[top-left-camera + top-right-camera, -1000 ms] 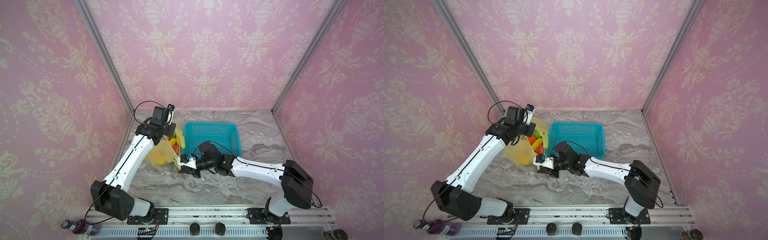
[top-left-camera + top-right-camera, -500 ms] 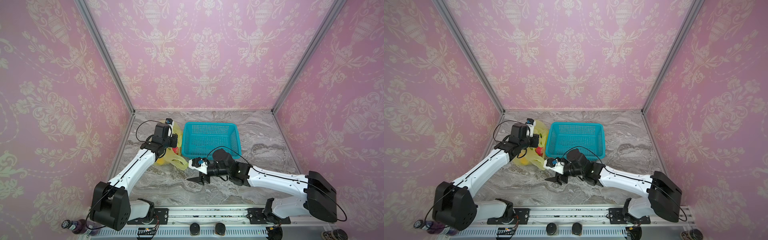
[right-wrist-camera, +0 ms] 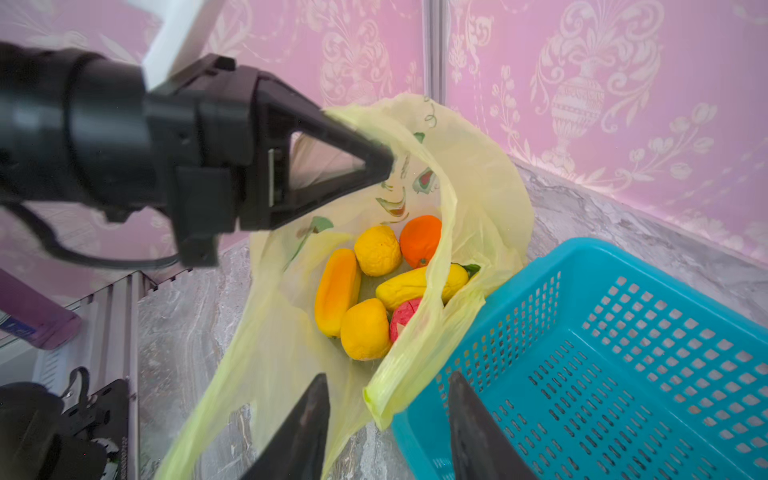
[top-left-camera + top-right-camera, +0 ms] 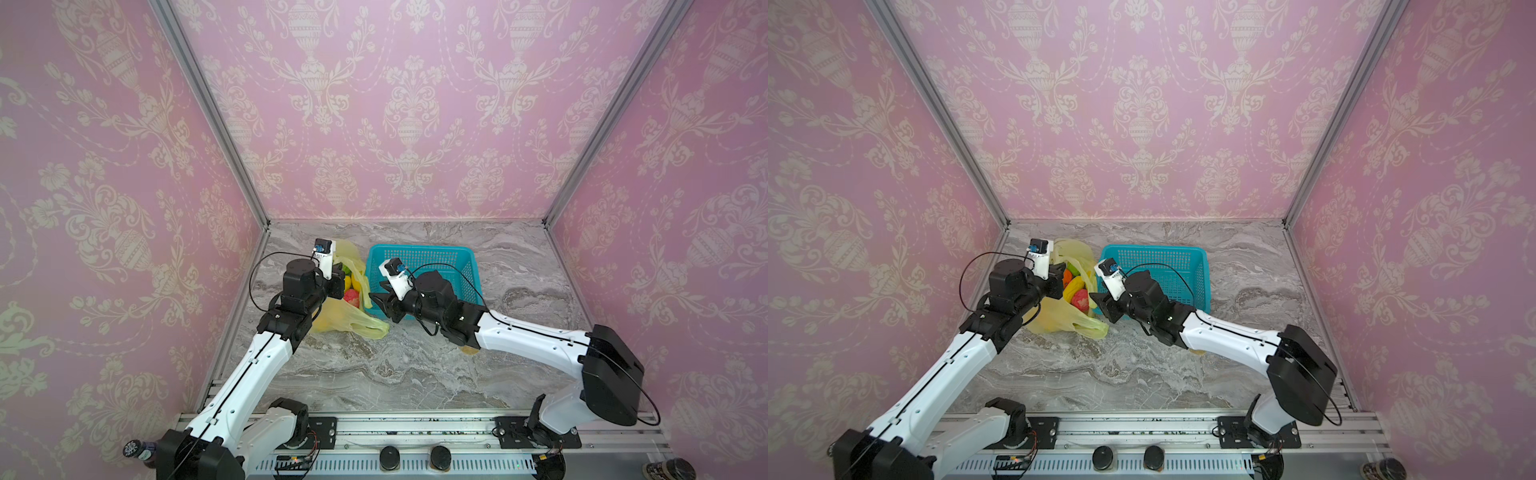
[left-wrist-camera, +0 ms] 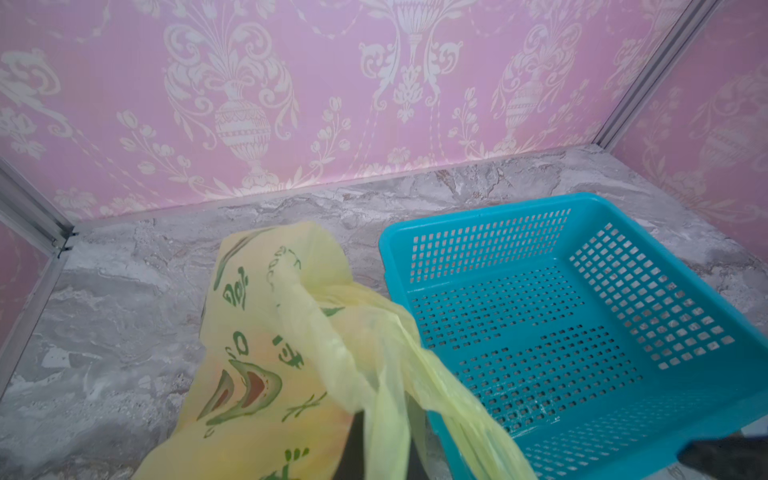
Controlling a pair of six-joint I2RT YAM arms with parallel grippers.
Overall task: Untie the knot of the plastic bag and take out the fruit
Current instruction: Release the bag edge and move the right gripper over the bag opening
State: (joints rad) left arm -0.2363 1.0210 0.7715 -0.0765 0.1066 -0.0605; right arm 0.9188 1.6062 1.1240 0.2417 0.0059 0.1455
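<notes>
The yellow-green plastic bag lies left of the basket, its mouth wide. No knot shows; the handle loops hang loose. My left gripper is shut on the plastic bag's rim and holds it up; in the left wrist view the film drapes over my left gripper. Fruit lies inside: an orange, yellow round ones, an elongated yellow one, a pink-red one. My right gripper stands open before the mouth, a loose loop end between its fingers.
The teal mesh basket stands right of the bag, its near left corner touching the film. A small yellow piece shows under my right forearm. The pink left wall is close behind the bag.
My left gripper has come down with the bag's rim. My right gripper drew back from the bag's front, then came up to the mouth by the basket's corner, its jaws apart.
</notes>
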